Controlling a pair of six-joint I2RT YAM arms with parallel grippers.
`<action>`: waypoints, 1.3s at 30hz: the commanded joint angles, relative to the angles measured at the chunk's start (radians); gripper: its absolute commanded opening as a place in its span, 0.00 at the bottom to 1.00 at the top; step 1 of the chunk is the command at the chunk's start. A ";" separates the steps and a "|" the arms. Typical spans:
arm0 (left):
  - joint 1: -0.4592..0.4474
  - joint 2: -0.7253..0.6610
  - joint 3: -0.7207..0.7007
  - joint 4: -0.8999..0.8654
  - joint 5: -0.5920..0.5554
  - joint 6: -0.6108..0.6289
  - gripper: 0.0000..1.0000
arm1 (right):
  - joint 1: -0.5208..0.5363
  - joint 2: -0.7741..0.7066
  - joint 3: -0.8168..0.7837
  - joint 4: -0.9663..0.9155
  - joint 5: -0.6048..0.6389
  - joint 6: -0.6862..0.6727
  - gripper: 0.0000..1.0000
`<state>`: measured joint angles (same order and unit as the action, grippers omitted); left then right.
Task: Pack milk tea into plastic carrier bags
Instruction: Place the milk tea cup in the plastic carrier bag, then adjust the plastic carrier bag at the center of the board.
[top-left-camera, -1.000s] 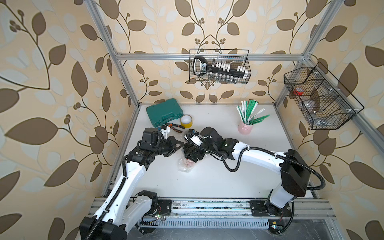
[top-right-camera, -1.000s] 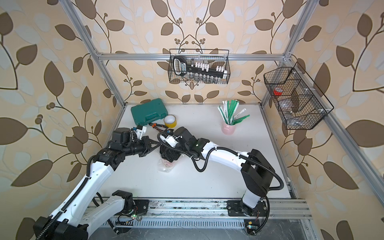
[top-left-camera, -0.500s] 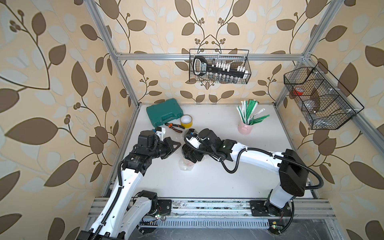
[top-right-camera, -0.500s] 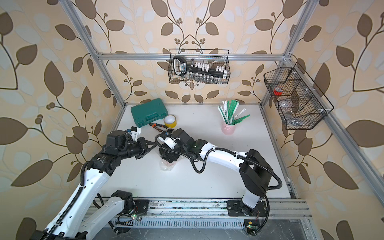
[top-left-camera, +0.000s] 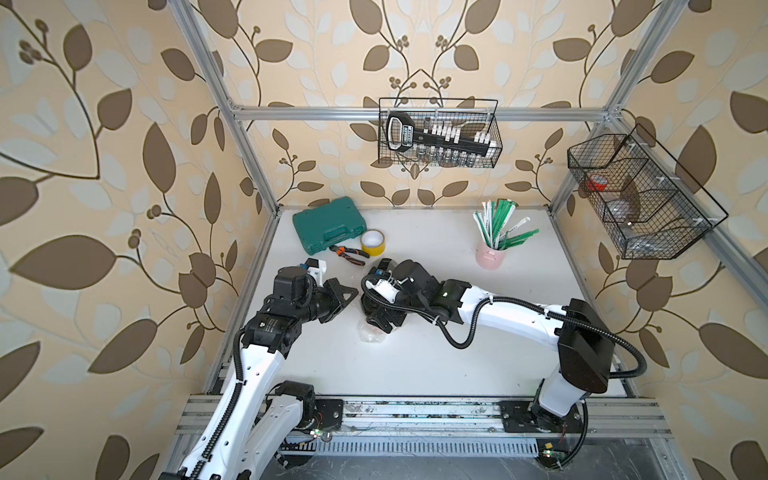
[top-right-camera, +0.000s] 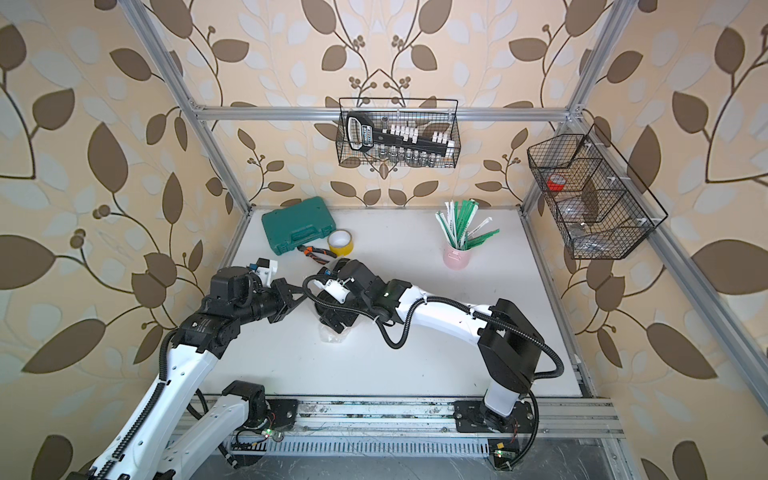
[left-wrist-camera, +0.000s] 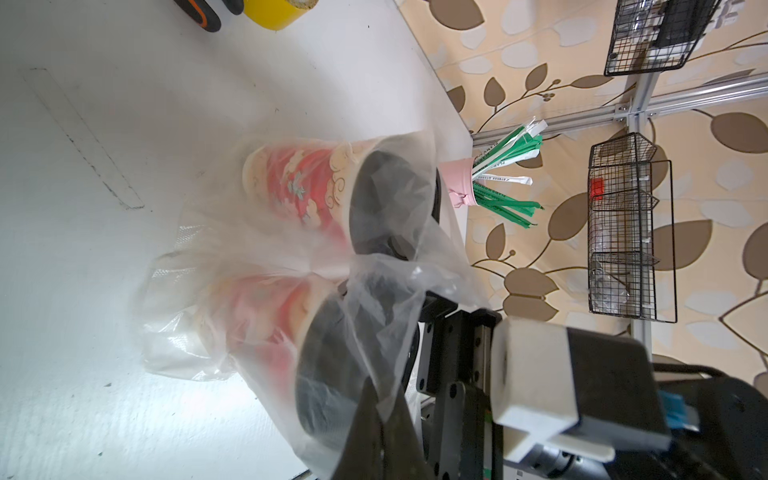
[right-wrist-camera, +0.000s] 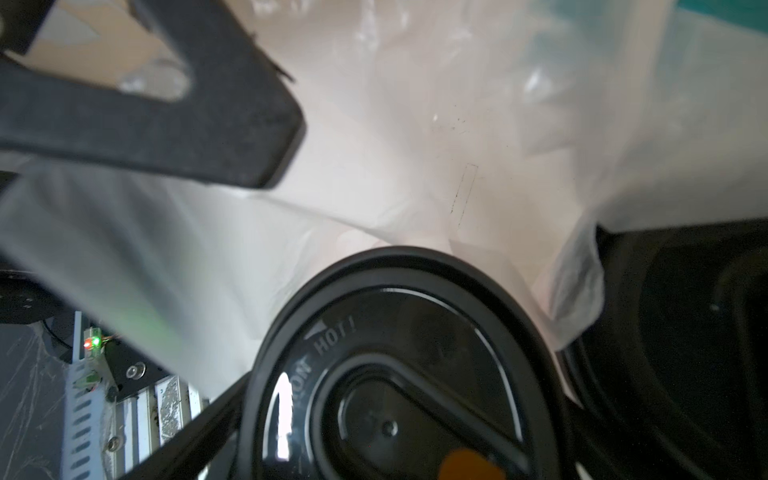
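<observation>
Left wrist view gives us the clearest look: two milk tea cups (left-wrist-camera: 299, 191) stand upright and side by side inside the plastic carrier bag (left-wrist-camera: 174, 353). Their red sides show through the film, their black lids are on, and the bag's bottom lies crumpled on the white table (left-wrist-camera: 83, 249). The left gripper (left-wrist-camera: 376, 395) is pressed together on a fold of the bag's mouth, and we see the film drawn up from the cups to it. In both top views the right gripper (top-left-camera: 380, 318) (top-right-camera: 332, 320) hangs straight over the cups and hides them, so only the bag's crumpled bottom shows below it. Its own wrist camera looks down on one lid (right-wrist-camera: 407, 365), with its jaws spread wide on either side. We cannot tell whether they touch the lid. The cups sit in the table's left half, about midway between the far and near edges. The green case (top-left-camera: 328, 224), pliers (top-left-camera: 349, 253) and yellow tape roll (top-left-camera: 372, 242) lie toward the far left corner. The pink cup of straws (top-left-camera: 492, 255) stands nearer the far edge, right of the middle. Against a second ago, we find little changed: the left gripper has moved a little toward the left and near edges, the right wrist has edged slightly toward the left edge, and the bag's bottom lies where it lay.
</observation>
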<state>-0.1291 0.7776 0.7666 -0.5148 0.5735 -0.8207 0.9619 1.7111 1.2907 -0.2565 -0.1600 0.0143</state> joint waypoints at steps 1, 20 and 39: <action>0.010 -0.005 0.001 -0.009 -0.021 0.014 0.00 | -0.005 -0.061 0.076 -0.080 -0.029 0.007 0.99; 0.011 0.012 0.011 -0.010 -0.014 0.018 0.00 | -0.193 -0.259 -0.022 -0.148 -0.043 0.362 0.92; 0.011 0.044 0.069 -0.001 -0.021 0.017 0.00 | -0.189 -0.144 0.140 -0.254 -0.005 0.363 0.00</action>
<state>-0.1291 0.8207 0.7830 -0.5159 0.5644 -0.8188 0.7685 1.5593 1.3750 -0.4774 -0.1909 0.3775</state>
